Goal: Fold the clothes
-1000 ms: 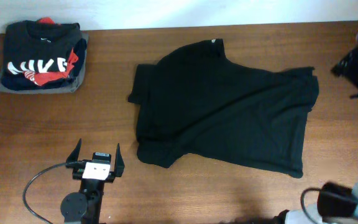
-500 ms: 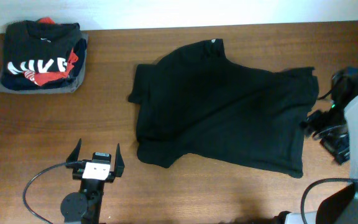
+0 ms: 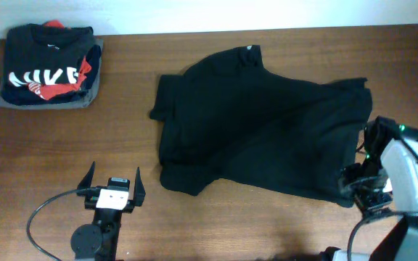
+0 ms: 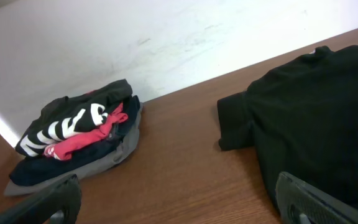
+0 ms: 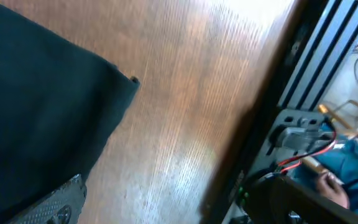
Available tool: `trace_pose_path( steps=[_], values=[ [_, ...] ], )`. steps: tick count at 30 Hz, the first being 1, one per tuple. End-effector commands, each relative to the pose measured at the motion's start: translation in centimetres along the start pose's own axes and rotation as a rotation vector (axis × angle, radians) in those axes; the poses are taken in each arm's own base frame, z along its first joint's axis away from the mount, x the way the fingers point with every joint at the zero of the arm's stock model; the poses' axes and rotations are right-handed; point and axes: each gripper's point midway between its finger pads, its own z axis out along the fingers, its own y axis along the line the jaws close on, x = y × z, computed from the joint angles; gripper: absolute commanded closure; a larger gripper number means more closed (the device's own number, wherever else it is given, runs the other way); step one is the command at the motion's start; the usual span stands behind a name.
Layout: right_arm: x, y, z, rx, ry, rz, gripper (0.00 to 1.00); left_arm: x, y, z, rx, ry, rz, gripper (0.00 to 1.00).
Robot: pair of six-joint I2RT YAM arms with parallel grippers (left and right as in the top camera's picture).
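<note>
Fingers (image 3: 88,176) spread on left gripper (image 3: 113,178) and right gripper (image 5: 179,205); pinching 1 layer at lower right may bunch the black shirt (image 3: 260,123).

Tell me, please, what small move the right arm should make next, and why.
Probably lower the open right tool onto the hem corner of the plain black soft fabric shirt and close on it. The shirt lies spread out, unfolded, on the brown wooden table, and that tool hovers empty at that corner.

Overhead I look straight down; left wrist faces the wall (image 4: 185,37), low; right wrist sits close; all share the black shirt (image 3: 260,123).
</note>
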Motion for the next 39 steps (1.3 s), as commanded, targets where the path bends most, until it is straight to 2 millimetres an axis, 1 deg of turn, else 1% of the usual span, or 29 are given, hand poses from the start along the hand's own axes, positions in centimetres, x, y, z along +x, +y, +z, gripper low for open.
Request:
trace_pose_path(
  steps=[1, 5, 8, 11, 19, 24, 29, 30, 32, 33, 35, 37, 39],
  values=[
    [1.0, -0.2, 1.5, -0.048, 0.013, 0.059, 0.01, 0.2, -0.1, 0.0, 0.005, 0.000, -0.011, 0.01],
    [1.0, 0.4, 3.8, -0.078, 0.002, 0.062, 0.01, 0.2, -0.1, 0.0, 0.005, 0.000, -0.011, 0.01],
    [1.1, 1.5, 5.3, -0.124, 0.004, 0.065, 0.01, 0.2, -0.1, 0.0, 0.005, 0.000, -0.011, 0.01],
    [1.1, 2.1, 6.3, -0.155, 0.002, 0.066, 0.01, 0.2, -0.1, 0.0, 0.005, 0.000, -0.011, 0.01],
    [0.7, 2.9, 7.4, -0.193, -0.025, 0.069, 0.01, 0.2, -0.1, 0.0, 0.005, 0.000, -0.011, 0.01],
    [0.0, 3.8, 7.9, -0.235, -0.062, 0.074, 0.01, 0.2, -0.1, 0.0, 0.005, 0.000, -0.011, 0.01],
    [-0.7, 4.0, 8.4, -0.247, -0.103, 0.076, 0.00, 0.2, -0.1, 0.0, 0.005, 0.000, -0.011, 0.01],
    [-0.7, 4.0, 8.4, -0.247, -0.105, 0.077, 0.02, 0.2, -0.1, 0.0, 0.005, 0.000, -0.011, 0.01],
    [-0.8, 4.0, 8.4, -0.245, -0.112, 0.078, 0.12, 0.2, -0.1, 0.0, 0.005, 0.000, -0.011, 0.01],
    [-0.9, 3.9, 8.4, -0.240, -0.115, 0.078, 0.21, 0.2, -0.1, 0.0, 0.005, 0.000, -0.011, 0.01],
    [-1.0, 3.8, 8.4, -0.233, -0.120, 0.080, 0.31, 0.2, -0.1, 0.0, 0.005, 0.000, -0.011, 0.01],
    [-1.1, 3.6, 8.4, -0.227, -0.129, 0.080, 0.45, 0.2, -0.1, 0.0, 0.005, 0.000, -0.011, 0.01],
    [-1.2, 3.6, 8.4, -0.223, -0.136, 0.082, 0.62, 0.2, -0.1, 0.0, 0.005, 0.000, -0.011, 0.01]
  ],
)
